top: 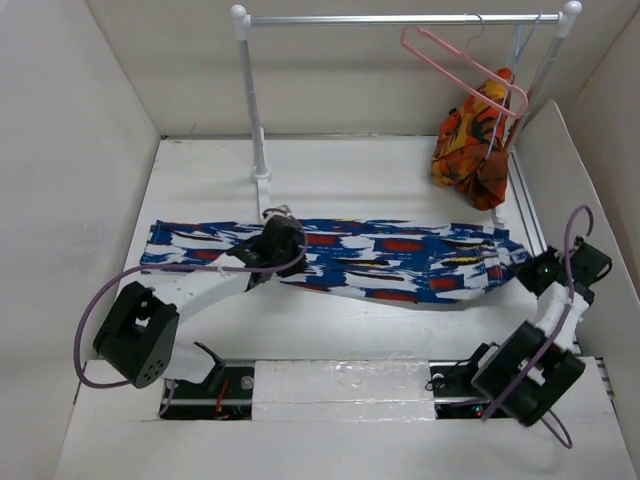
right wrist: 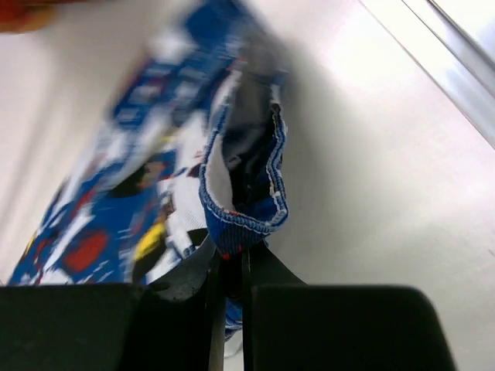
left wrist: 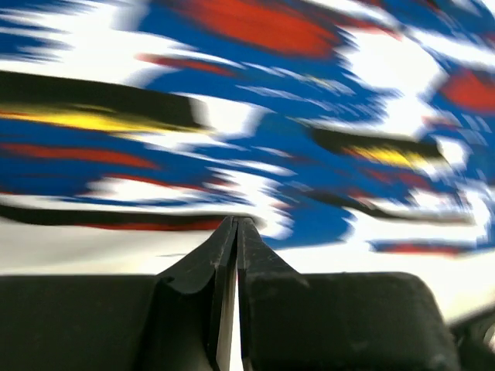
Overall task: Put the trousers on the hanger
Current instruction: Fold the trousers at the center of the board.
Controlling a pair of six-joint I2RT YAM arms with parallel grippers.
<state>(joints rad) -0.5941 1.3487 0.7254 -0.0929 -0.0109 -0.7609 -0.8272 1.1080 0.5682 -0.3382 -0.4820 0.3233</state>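
Observation:
The blue splotched trousers (top: 400,262) lie stretched left to right across the table. My left gripper (top: 285,235) stands over their left half. In the left wrist view its tips (left wrist: 236,222) are pinched together right at the fabric's edge (left wrist: 271,116). My right gripper (top: 527,262) is at the trousers' right end. It is shut (right wrist: 236,259) on the blue stitched hem of the open end (right wrist: 247,216), which lifts off the table. The pink hanger (top: 462,68) hangs tilted from the rail at the back right, far from both grippers.
A white rack with a metal rail (top: 400,19) and a post (top: 255,110) stands at the back. An orange-red patterned garment (top: 475,145) hangs from the rail's right end. White walls box in the table (top: 350,180) on three sides.

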